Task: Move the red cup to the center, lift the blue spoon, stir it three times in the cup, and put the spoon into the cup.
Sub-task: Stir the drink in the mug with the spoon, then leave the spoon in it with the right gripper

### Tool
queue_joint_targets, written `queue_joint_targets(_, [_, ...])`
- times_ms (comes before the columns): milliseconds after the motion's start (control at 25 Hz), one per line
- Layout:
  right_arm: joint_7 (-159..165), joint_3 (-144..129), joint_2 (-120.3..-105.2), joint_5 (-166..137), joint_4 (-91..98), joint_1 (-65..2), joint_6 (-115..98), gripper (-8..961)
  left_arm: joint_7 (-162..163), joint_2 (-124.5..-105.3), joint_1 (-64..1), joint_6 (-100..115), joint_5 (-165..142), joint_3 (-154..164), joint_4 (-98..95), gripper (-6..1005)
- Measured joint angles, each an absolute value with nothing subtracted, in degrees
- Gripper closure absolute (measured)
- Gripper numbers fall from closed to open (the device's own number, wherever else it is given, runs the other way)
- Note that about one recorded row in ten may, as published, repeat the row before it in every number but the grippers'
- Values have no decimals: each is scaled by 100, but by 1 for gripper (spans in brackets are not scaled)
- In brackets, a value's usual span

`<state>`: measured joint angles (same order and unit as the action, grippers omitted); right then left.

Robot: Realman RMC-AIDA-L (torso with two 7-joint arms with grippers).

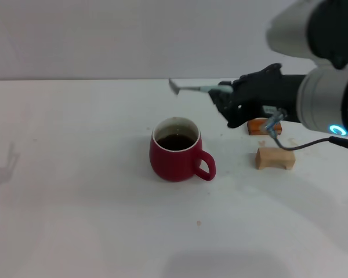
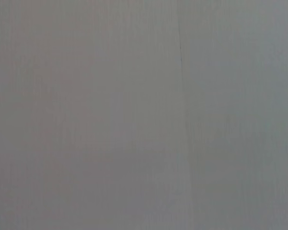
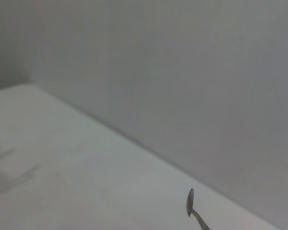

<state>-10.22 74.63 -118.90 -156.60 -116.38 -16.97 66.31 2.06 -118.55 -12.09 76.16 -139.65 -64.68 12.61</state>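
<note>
The red cup (image 1: 176,152) stands upright near the middle of the white table, handle toward the right, dark liquid inside. My right gripper (image 1: 223,97) is shut on the blue spoon (image 1: 192,88) and holds it level in the air, behind and to the right of the cup, well above its rim. The spoon's metal bowl points left. The bowl of the blue spoon (image 3: 190,202) also shows in the right wrist view. My left gripper is out of view; the left wrist view shows only a plain grey surface.
An orange-brown block (image 1: 263,126) and a pale wooden block (image 1: 275,158) lie on the table (image 1: 75,174) to the right of the cup, under my right arm. A wall stands behind the table.
</note>
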Motion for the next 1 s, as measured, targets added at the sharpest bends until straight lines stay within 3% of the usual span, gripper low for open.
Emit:
queue_joint_targets(360, [-807,7509,-11888,-15788,-11598,-2639,7988,825,202,-11851,-1231,7562,-13946,-6490,1257,150])
queue_joint_targets(1000, [-682,7454,-11907,-15852,-11171,-2864,8407,825,202,-11847,-1232,7591,-13939,-6507,1257,150])
